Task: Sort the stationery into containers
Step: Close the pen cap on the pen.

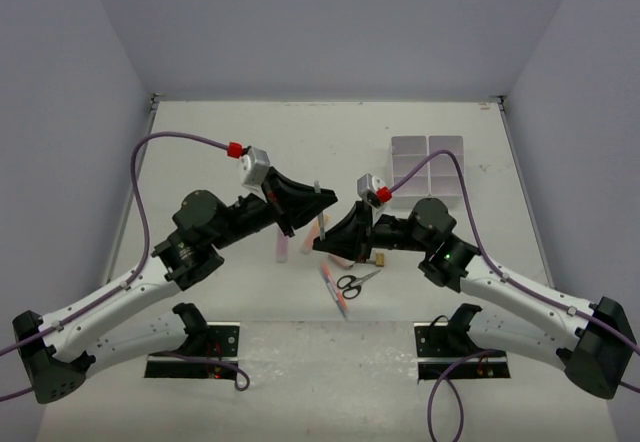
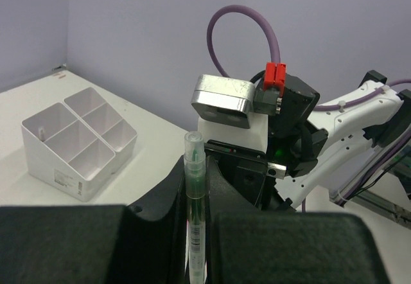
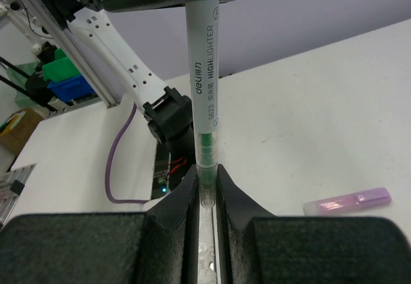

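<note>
Fingers of both arms are gripping one thin green-grey highlighter (image 3: 204, 72), which is hanging in the air above the middle of the surface (image 1: 230, 152), well apart from the white organiser box (image 2: 61, 175) at the far right. The left gripper (image 2: 194, 191) is clamping one end and the right gripper (image 3: 207, 194) is pinching the very tip of the other, so the pen is bridging the two.

The barrel is looking light, stiff and smooth. By my judgement, round plastic like this is apt to swivel or slide between flat fingers, and a hold nearer the middle would be steadier than one at the tip, where a cap might pull loose.

Print along the barrel is reading "deli S623 HIGHLIGHTER". A striped label like a barcode is showing in the left wrist view, too small to read.

A lilac highlighter (image 3: 350, 200), black-handled scissors (image 1: 355, 282) and a pink-red pen (image 1: 335, 290) are lying on the surface below.
</note>
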Motion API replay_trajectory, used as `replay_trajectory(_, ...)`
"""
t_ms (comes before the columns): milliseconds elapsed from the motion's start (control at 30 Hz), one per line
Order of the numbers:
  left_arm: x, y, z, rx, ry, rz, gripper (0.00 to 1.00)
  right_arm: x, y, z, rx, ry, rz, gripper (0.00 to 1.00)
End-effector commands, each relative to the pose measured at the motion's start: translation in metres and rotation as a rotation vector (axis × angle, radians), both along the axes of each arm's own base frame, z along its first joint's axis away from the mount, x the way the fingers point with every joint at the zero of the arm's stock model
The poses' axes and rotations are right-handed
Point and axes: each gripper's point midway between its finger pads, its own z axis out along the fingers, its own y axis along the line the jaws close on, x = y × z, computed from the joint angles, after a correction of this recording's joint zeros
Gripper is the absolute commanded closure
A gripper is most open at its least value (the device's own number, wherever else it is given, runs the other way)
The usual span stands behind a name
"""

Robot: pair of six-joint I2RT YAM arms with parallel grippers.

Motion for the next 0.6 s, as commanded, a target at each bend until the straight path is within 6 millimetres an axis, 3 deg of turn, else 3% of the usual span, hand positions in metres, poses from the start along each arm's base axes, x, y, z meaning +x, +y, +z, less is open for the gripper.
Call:
replay_trajectory(0,-0.007,-0.004,-0.060,0.115,0.102,-0.047,1.00,0.002,-0.006,0.092,0.212,-0.200,-0.037,1.00)
replay_trajectory(233,-0.013,-0.003,-0.080,0.120,0.139,-0.065,1.00,0.011,-0.012,0.112,0.279,-0.209,-0.088,1.00)
replay_trajectory(500,-0.025,-0.010,-0.127,0.158,0.208,-0.102,1.00,0.021,-0.015,0.140,0.317,-0.225,-0.078,1.00)
replay_trajectory(567,-0.025,-0.008,-0.131,0.150,0.215,-0.091,1.00,0.022,-0.015,0.145,0.320,-0.225,-0.074,1.00)
